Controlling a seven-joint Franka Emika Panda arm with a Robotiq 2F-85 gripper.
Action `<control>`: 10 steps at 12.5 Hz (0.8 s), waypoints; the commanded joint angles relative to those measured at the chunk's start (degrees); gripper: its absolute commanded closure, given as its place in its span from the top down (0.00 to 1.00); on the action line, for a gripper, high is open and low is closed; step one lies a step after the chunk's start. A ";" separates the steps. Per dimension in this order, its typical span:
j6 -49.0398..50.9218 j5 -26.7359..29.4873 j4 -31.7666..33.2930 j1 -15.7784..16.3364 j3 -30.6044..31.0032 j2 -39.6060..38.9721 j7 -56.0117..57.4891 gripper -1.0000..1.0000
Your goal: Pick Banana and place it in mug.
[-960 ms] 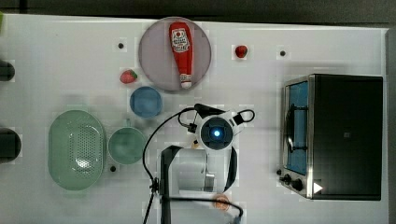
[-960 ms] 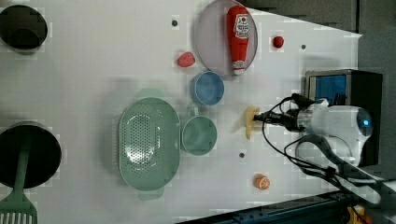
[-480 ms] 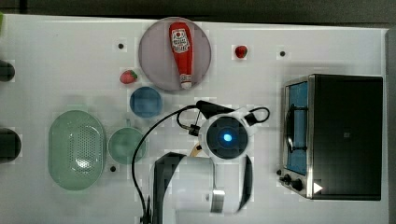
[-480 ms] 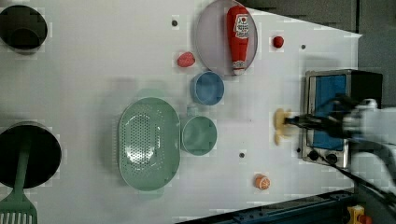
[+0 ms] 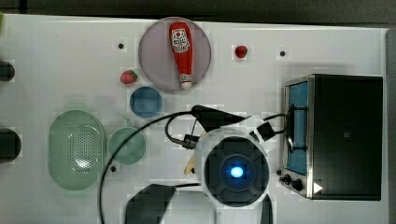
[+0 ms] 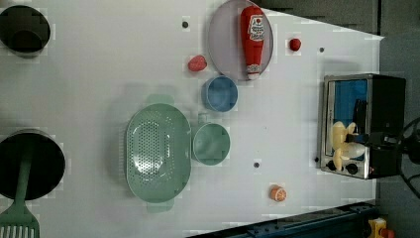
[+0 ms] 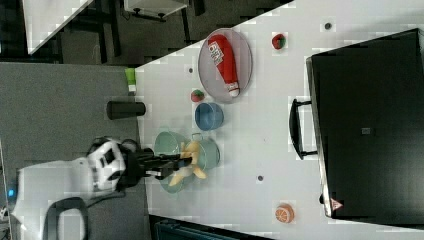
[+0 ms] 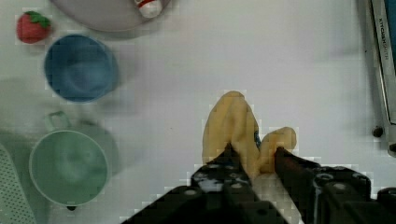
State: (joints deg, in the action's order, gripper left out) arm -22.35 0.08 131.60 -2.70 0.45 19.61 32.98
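My gripper [image 8: 254, 155] is shut on the pale yellow banana [image 8: 231, 130], which it holds well above the white table. In the top view a tip of the banana [image 5: 190, 165] pokes out from under the wrist. The left view shows the banana [image 6: 341, 145] in front of the oven. In the right view the gripper [image 7: 172, 163] and banana [image 7: 186, 162] overlap the mug. The pale teal mug [image 5: 127, 145] stands upright and empty beside the green basket, left of the arm in the top view; it also appears as the mug [image 8: 69, 167] in the wrist view.
A blue cup [image 5: 145, 101] stands just behind the mug. The green perforated basket [image 5: 77, 149] touches the mug's left in the top view. A ketchup bottle [image 5: 181, 46] lies on a grey plate. A toaster oven [image 5: 336, 135] is on the top view's right. An orange slice [image 6: 278, 193] and a strawberry [image 5: 128, 77] lie loose.
The gripper has lifted the banana off the table and risen high; the wrist looks larger in the top view and has shifted toward the oven in the left view.
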 commanded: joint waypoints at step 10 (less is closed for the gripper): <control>-1.82 7.43 -0.82 4.30 24.66 -6.02 -40.62 0.27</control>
State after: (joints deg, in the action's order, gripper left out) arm -24.68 6.85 130.82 0.93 25.85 14.72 0.92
